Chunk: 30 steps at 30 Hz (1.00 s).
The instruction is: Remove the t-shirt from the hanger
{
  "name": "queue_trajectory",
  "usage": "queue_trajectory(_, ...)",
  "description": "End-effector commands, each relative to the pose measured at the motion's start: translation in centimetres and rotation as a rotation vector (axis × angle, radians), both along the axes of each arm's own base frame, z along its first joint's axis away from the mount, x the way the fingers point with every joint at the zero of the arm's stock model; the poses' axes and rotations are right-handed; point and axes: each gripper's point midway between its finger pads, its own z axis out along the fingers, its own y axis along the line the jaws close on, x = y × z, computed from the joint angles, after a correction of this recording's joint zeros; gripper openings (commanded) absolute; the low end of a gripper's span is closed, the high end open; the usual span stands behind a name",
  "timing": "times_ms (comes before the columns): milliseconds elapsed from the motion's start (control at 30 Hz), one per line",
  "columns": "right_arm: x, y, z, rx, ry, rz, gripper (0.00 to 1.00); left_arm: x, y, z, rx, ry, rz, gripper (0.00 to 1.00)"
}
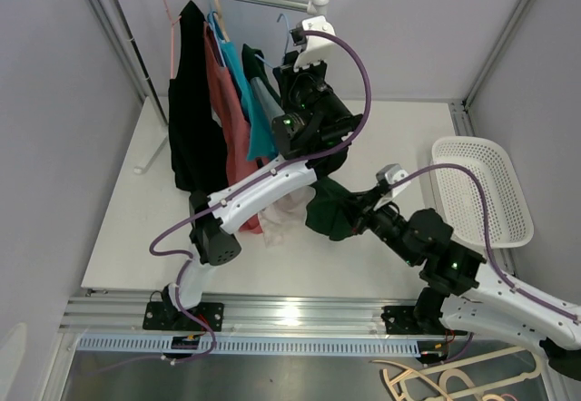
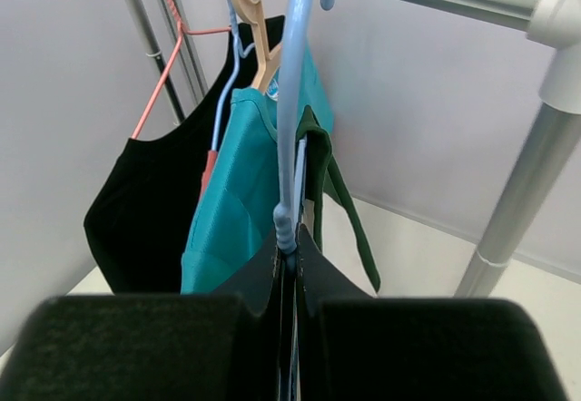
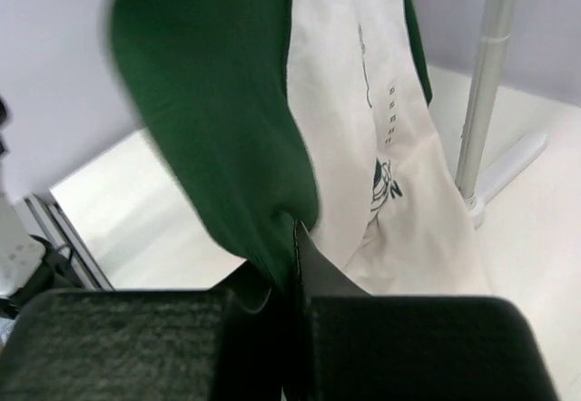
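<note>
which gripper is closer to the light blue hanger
Left. The left gripper is clamped on the neck of the light blue hanger. The right gripper is off it, lower down, pinching the fabric of the green t-shirt.

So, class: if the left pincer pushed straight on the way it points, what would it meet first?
The light blue hanger: the left pincer is shut on it, and its neck runs straight ahead. The teal garment hangs beside, though depth is unclear.
</note>
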Motion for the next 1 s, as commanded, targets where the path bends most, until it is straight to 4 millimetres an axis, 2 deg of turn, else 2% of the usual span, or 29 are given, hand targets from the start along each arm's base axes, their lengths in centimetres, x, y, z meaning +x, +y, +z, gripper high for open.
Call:
queue_trajectory(0, -0.9, -2.5, 1.7, 0.072, 0.004, -0.042, 0.0, -0.7, 4.3, 4.3, -0.065, -0.085, 0.037, 0.01)
queue_trajectory(67, -1.3, -3.8, 2.6, 0.097, -0.003, -0.053, 0.0, -0.5, 5.5, 5.1, -0.073, -0.108, 0.056, 0.01)
queue_trajectory(167, -1.8, -5.3, 3.5, 0.122, -0.008, -0.072, 0.0, 0.2, 6.2, 6.3, -0.055, -0.122, 0.066, 0.01)
queue_trajectory(200, -1.8, -5.5, 3.3, 0.112, 0.001, -0.077, 0.0, 0.1, 6.5, 6.8, -0.055, -0.131, 0.064, 0.01)
queue_trajectory(233, -1.9, -5.9, 3.9, 0.121, -0.001, -0.086, 0.0, 0.3, 6.3, 7.3, 0.002, -0.115, 0.052, 0.01)
queue_trajectory(300, -2.0, -6.3, 4.0, 0.118, 0.005, -0.09, 0.0, 0.4, 6.3, 8.3, -0.032, -0.153, 0.026, 0.01)
queue_trajectory(333, -2.1, -6.7, 4.3, 0.127, 0.005, -0.099, 0.0, 0.6, 5.9, 8.4, 0.023, -0.131, 0.007, 0.01)
queue_trajectory(433, -2.6, -8.4, 4.9, 0.168, 0.004, -0.124, 0.0, 0.7, 6.0, 9.3, -0.016, -0.166, -0.029, 0.01)
queue_trajectory(567, -3.4, -12.1, 6.4, 0.255, -0.007, -0.185, 0.0, 1.3, 6.8, 9.7, -0.004, -0.172, -0.029, 0.01)
queue_trajectory(733, -4.4, -15.8, 7.2, 0.31, -0.001, -0.244, 0.0, 2.3, 8.4, 9.6, 0.007, -0.174, 0.015, 0.01)
queue_trajectory(967, -5.5, -18.4, 8.4, 0.372, 0.0, -0.283, 0.0, 4.0, 9.1, 9.3, 0.031, -0.18, 0.042, 0.01)
